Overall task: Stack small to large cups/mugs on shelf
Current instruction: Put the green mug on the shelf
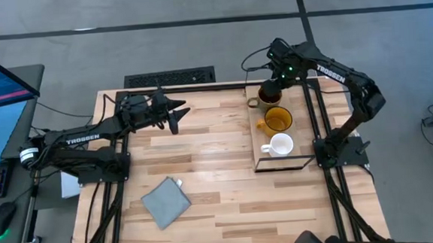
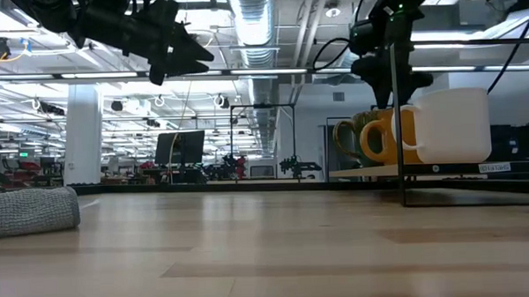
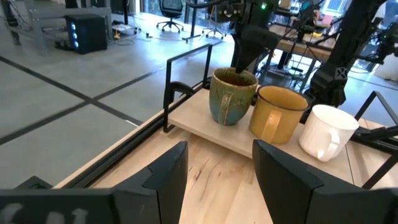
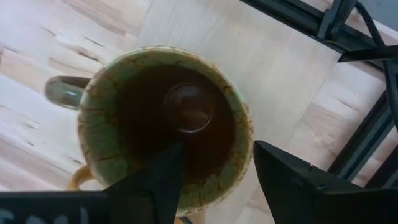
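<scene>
Three mugs stand in one row on the shelf [image 1: 301, 127] at the table's right side: the dark olive mug [image 1: 268, 96] farthest, the amber mug [image 1: 278, 119] in the middle, the white mug [image 1: 280, 145] nearest. The right gripper [image 1: 278, 78] hangs spread apart over the olive mug, grasping nothing. The left gripper [image 1: 172, 115] waits far-left, partly parted and empty. One grey cloth [image 1: 166, 201] lies near-left.

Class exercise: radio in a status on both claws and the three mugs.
Right claw open, over dark mug. Left claw partly open, waiting far-left. Dark, amber and white mug lined on shelf. Nothing obstructing.
</scene>
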Controlling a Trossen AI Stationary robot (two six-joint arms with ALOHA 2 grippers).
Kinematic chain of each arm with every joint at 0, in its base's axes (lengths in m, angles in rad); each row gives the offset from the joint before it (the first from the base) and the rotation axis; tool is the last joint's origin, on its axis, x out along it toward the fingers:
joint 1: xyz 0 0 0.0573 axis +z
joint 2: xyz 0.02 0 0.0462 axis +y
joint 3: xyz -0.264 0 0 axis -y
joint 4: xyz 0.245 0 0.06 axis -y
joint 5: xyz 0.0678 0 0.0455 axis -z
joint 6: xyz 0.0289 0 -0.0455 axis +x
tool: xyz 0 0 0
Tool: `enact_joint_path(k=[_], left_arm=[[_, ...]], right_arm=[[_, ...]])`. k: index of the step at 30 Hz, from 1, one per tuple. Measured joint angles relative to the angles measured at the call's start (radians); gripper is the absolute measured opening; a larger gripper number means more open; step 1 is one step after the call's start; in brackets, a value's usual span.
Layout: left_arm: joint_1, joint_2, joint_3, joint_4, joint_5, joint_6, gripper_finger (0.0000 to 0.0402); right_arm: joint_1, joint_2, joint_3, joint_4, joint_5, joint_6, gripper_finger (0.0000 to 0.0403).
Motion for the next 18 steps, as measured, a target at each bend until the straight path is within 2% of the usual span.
enact_joint_path(k=[14,18], left_arm=[[0.0,0.0,0.0,-0.02,-0.007,0.0,0.0171],[0.0,0.0,0.0,-0.021,-0.008,0.0,0.0171]], right_arm=[[-0.016,0.007,-0.003,-0.022,0.031,0.02,0.015],[-0.022,0.008,-0.005,-0.052,0.106,0.025,0.0133]])
